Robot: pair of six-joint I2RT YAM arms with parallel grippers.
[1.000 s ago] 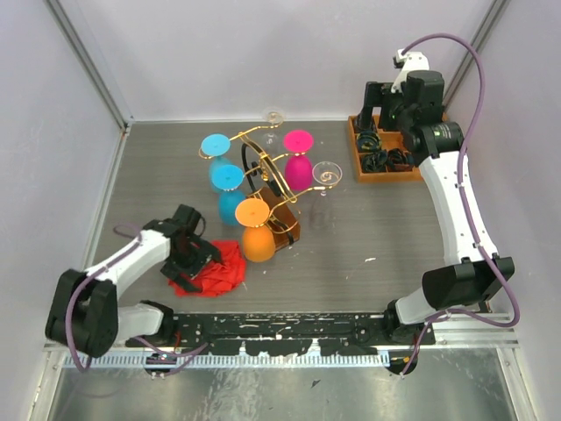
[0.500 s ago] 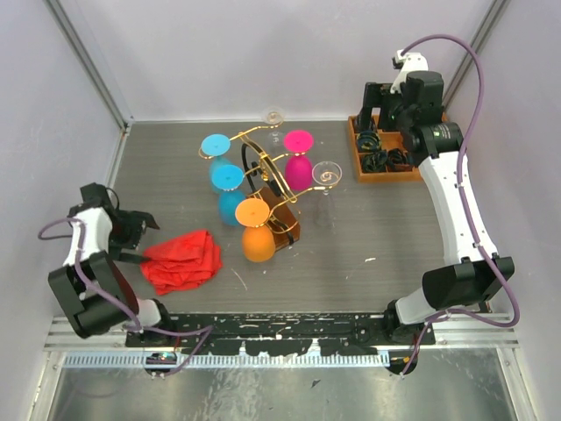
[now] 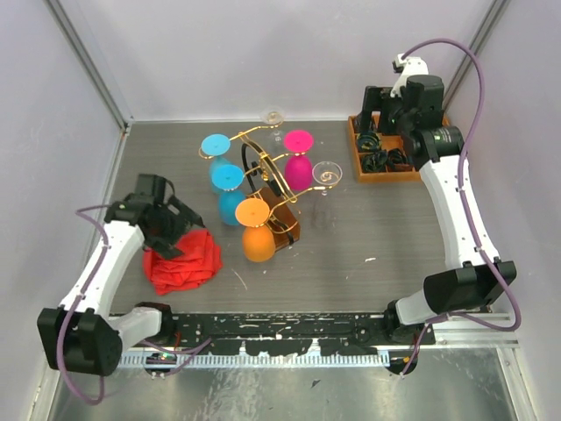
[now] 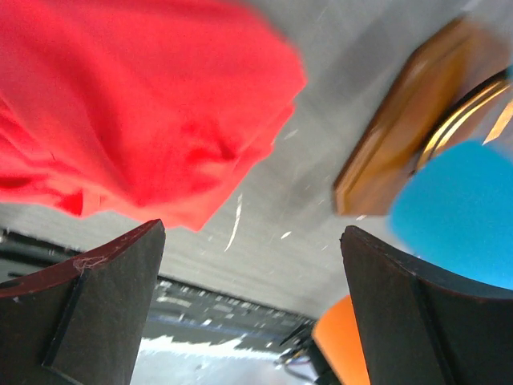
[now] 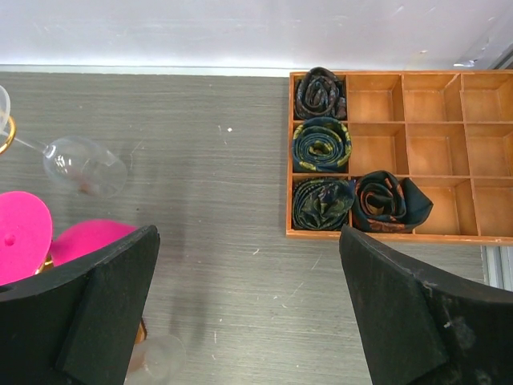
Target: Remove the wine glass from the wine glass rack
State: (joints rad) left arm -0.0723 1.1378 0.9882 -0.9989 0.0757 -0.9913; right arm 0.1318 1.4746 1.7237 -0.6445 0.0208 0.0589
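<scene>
Wine glass rack (image 3: 263, 168) upright mid-bench (image 3: 377, 230). Coloured and clear wine glasses (image 3: 258, 242) all hang from its arms. Left claw (image 4: 252, 297) wide, empty, at the edge of the red cloth (image 4: 136, 104), near the rack base. Right claw (image 5: 248, 305) wide, empty, raised by the compartmented wooden tray (image 5: 385, 234).

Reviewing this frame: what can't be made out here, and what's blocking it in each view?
- Left wrist view: the wine glass rack is blurred and cut off by the right edge; its arms are unseen.
- Right wrist view: the clear wine glass runs off the left edge, stem first, so its hook is only partly seen.
- Top view: the wooden tray is partly covered by the right arm.
</scene>
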